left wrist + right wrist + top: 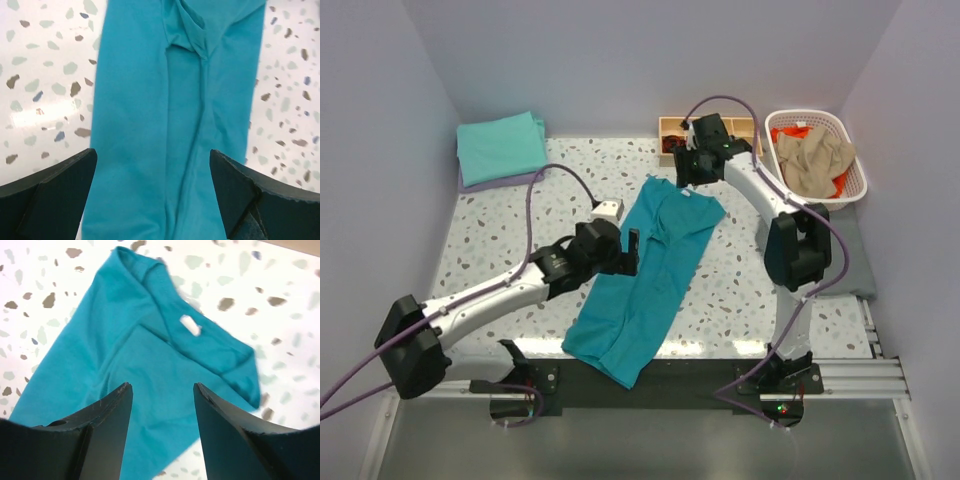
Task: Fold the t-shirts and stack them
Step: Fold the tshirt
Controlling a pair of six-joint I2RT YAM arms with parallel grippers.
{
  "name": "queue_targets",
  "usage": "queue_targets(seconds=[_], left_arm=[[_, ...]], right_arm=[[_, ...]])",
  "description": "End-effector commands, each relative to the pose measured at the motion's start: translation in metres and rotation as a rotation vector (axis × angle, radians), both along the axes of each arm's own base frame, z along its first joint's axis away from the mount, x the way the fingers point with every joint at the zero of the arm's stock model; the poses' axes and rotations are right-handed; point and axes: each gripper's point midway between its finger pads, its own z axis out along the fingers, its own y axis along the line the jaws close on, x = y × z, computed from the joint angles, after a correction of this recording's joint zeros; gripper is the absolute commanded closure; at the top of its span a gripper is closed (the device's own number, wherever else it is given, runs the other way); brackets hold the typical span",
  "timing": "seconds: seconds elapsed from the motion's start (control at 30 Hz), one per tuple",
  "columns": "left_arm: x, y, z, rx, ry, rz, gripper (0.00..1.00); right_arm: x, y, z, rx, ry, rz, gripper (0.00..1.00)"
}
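A deep teal t-shirt (pixel 645 285) lies folded lengthwise as a long strip across the middle of the table, collar end toward the back. My left gripper (pixel 632 250) hovers over the strip's left side, open; in the left wrist view its jaws (pixel 152 160) straddle the teal t-shirt (pixel 170 125) with nothing between them. My right gripper (pixel 682 180) hangs above the collar end, open and empty. In the right wrist view the gripper (pixel 162 387) is over the teal t-shirt (pixel 150 355), whose white neck label (pixel 190 325) faces up.
A folded aqua-green t-shirt (pixel 500 145) rests on a lavender one (pixel 485 184) at the back left. A white lattice basket (pixel 860 178) at the back right holds a tan t-shirt (pixel 815 158) and an orange one (pixel 798 131). A wooden tray (pixel 672 127) sits behind the right arm.
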Motion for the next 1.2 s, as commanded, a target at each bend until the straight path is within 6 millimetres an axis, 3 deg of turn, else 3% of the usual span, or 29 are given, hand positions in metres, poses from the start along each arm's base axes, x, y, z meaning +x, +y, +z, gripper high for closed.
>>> queue_targets(seconds=[0.0,0.07,0.13,0.17,0.33,0.53,0.77,0.87,0.9,0.93,1.0,1.07,1.1,1.17], left_arm=[[0.036,-0.012,-0.012,0.119,-0.063,-0.068,0.0],[0.043,-0.029,-0.018,0.105,-0.058,-0.121,0.0],[0.048,-0.048,-0.029,0.083,-0.044,-0.172,0.0],[0.05,-0.053,-0.033,0.083,-0.039,-0.192,0.0],[0.057,-0.072,-0.058,0.1,-0.005,-0.243,0.0],[0.056,-0.071,-0.08,0.133,0.037,-0.247,0.0],[0.03,-0.059,-0.108,0.083,0.162,-0.175,0.0],[0.018,-0.059,-0.117,0.042,0.22,-0.154,0.0],[0.014,-0.06,-0.119,0.026,0.24,-0.155,0.0],[0.012,-0.061,-0.12,0.003,0.255,-0.139,0.0],[0.002,-0.061,-0.124,-0.02,0.289,-0.142,0.0],[-0.004,-0.063,-0.126,-0.049,0.307,-0.14,0.0],[-0.008,-0.065,-0.126,-0.067,0.32,-0.152,0.0],[-0.011,-0.068,-0.126,-0.087,0.328,-0.154,0.0]], right_arm=[[-0.012,-0.038,0.0,-0.106,-0.019,-0.124,0.43],[-0.025,-0.043,-0.019,-0.104,0.024,-0.146,0.44],[-0.03,-0.039,-0.022,-0.072,0.022,-0.154,0.43],[-0.039,-0.042,-0.034,-0.08,0.051,-0.159,0.43],[-0.05,-0.043,-0.056,-0.076,0.088,-0.164,0.44],[-0.047,-0.034,-0.084,-0.071,0.162,-0.132,0.44],[-0.03,-0.024,-0.116,-0.093,0.245,-0.116,0.44],[-0.018,-0.009,-0.114,-0.045,0.251,-0.083,0.44],[-0.019,-0.005,-0.129,-0.038,0.29,-0.069,0.44],[-0.011,0.0,-0.123,-0.027,0.285,-0.052,0.44],[-0.011,0.007,-0.138,-0.017,0.326,-0.03,0.44],[-0.003,0.022,-0.132,0.026,0.329,0.022,0.44],[-0.005,0.025,-0.144,0.028,0.358,0.033,0.44],[0.002,0.04,-0.133,0.068,0.348,0.076,0.44]])
